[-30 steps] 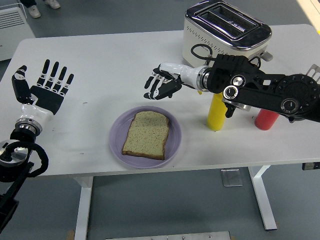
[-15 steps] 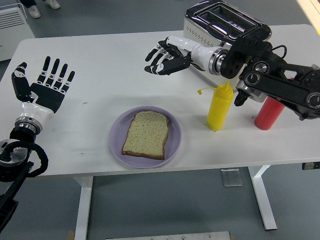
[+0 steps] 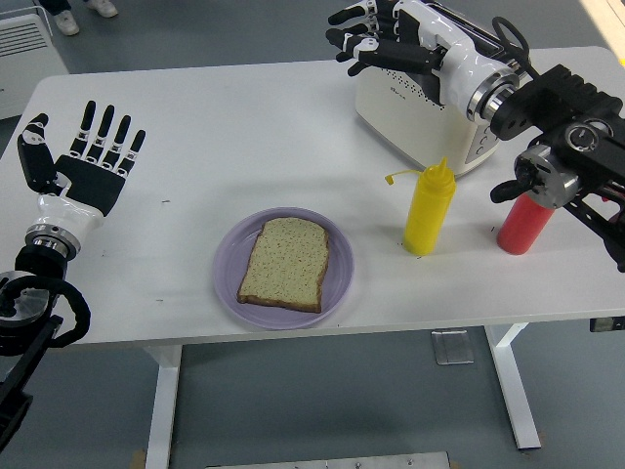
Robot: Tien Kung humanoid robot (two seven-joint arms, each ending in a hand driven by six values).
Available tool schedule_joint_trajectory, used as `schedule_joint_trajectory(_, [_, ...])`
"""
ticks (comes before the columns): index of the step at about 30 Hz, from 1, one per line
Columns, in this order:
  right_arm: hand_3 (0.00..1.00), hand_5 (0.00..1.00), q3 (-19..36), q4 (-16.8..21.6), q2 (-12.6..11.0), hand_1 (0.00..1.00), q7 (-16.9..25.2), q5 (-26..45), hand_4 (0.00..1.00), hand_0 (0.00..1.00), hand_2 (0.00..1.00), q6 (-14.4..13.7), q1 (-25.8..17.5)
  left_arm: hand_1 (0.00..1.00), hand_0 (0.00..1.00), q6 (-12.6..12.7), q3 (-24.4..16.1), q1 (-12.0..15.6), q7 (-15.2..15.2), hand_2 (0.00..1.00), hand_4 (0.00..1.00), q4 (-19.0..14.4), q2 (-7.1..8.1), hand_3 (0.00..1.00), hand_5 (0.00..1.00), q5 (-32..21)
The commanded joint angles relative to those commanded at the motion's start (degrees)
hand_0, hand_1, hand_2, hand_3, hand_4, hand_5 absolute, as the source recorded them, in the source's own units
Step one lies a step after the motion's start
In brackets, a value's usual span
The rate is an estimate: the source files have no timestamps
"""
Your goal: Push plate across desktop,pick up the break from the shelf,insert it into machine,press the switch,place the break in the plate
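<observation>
A slice of bread [image 3: 285, 264] lies flat on a purple plate [image 3: 229, 283] near the table's front edge. A cream and chrome toaster [image 3: 405, 107] stands at the back right. My right hand [image 3: 376, 39] is raised over the toaster's left end, fingers loosely spread, holding nothing. My left hand [image 3: 88, 166] is held over the left of the table, palm up, fingers spread and empty.
A yellow squeeze bottle [image 3: 430, 210] and a red squeeze bottle [image 3: 520, 225] stand in front of the toaster, right of the plate. A white unit [image 3: 24, 44] stands on the floor beyond the table's far left corner.
My right hand has lifted from just beyond the plate, up and back to the right, over the toaster. The bread stays on the plate. The left hand has barely moved.
</observation>
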Motion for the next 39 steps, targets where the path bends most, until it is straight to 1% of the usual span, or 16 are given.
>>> schedule_joint_trajectory(2, [0.527,0.293,2.7,1.1,-0.8,0.585,2.6,4.0,0.716,0.589,0.556,-2.2,-2.4,0.753,0.824,0.1,-0.2,0.1,0.0,0.724,0.634,-0.6,0.03,0.69,0.998,-0.2])
schedule_joint_trajectory(4, [0.527,0.293,5.1,1.8,-1.4,0.585,5.1,8.2,0.716,0.589,0.556,-3.6,-4.7,0.753,0.824,0.2,-0.3,0.1,0.0,0.724,0.634,-1.2,0.08,0.69,0.998,-0.4])
schedule_joint_trajectory(5, [0.541,0.31,6.1,1.9,-1.6,0.622,6.1,9.9,0.718,0.666,0.571,-3.9,-5.6,0.752,0.824,0.3,-0.4,0.2,0.0,0.723,0.635,-1.4,0.09,0.69,0.998,-0.5])
schedule_joint_trajectory(6, [0.541,0.31,7.3,2.0,-1.8,0.622,7.4,12.0,0.718,0.666,0.571,-4.2,-6.7,0.752,0.824,0.4,-0.5,0.2,0.0,0.723,0.635,-1.8,0.1,0.69,0.998,-0.7])
schedule_joint_trajectory(10, [0.541,0.31,10.4,1.5,-2.2,0.622,11.8,19.2,0.718,0.666,0.571,-4.3,-9.9,0.752,0.824,0.7,-1.2,0.6,0.0,0.723,0.635,-3.0,0.09,0.69,0.998,-1.7])
schedule_joint_trajectory(11, [0.569,0.339,10.7,1.4,-2.2,0.648,12.4,20.9,0.719,0.724,0.593,-4.1,-10.2,0.752,0.823,0.8,-1.3,0.6,0.1,0.722,0.634,-3.1,0.09,0.69,0.998,-2.0])
schedule_joint_trajectory(16, [0.569,0.339,12.5,1.1,-2.0,0.648,15.6,29.8,0.719,0.724,0.593,-3.5,-12.9,0.752,0.823,1.2,-1.8,0.5,0.1,0.722,0.634,-4.1,-0.02,0.69,0.998,-3.4])
schedule_joint_trajectory(17, [0.602,0.405,13.0,1.2,-1.8,0.684,16.1,31.8,0.722,0.754,0.622,-3.4,-13.7,0.752,0.82,1.3,-1.8,0.4,0.1,0.722,0.634,-4.5,-0.02,0.69,0.998,-3.7])
schedule_joint_trajectory(22, [0.602,0.405,15.2,2.0,-1.3,0.684,17.1,39.1,0.722,0.754,0.622,-3.2,-16.6,0.752,0.82,1.8,-1.9,-0.1,0.2,0.722,0.634,-6.0,0.11,0.69,0.998,-4.9])
schedule_joint_trajectory(23, [0.635,0.435,15.5,2.2,-1.2,0.714,17.1,40.4,0.725,0.777,0.661,-3.2,-17.0,0.751,0.821,1.9,-1.9,-0.2,0.2,0.722,0.632,-6.3,0.16,0.689,0.998,-5.0])
schedule_joint_trajectory(25, [0.635,0.435,16.6,2.9,-1.2,0.714,17.0,42.6,0.725,0.777,0.661,-3.1,-18.2,0.751,0.821,2.2,-1.9,-0.5,0.2,0.722,0.632,-7.2,0.38,0.689,0.998,-5.6])
schedule_joint_trajectory(30, [0.639,0.429,18.3,4.2,-1.2,0.715,16.7,44.5,0.722,0.777,0.662,-3.1,-20.3,0.75,0.82,2.8,-2.0,-1.0,0.1,0.723,0.629,-8.9,0.78,0.689,0.998,-6.5])
schedule_joint_trajectory(39, [0.638,0.425,19.8,5.8,-0.9,0.715,16.4,44.7,0.721,0.78,0.662,-3.0,-22.8,0.751,0.82,3.5,-1.9,-1.3,0.3,0.721,0.629,-10.6,0.9,0.689,0.998,-7.6])
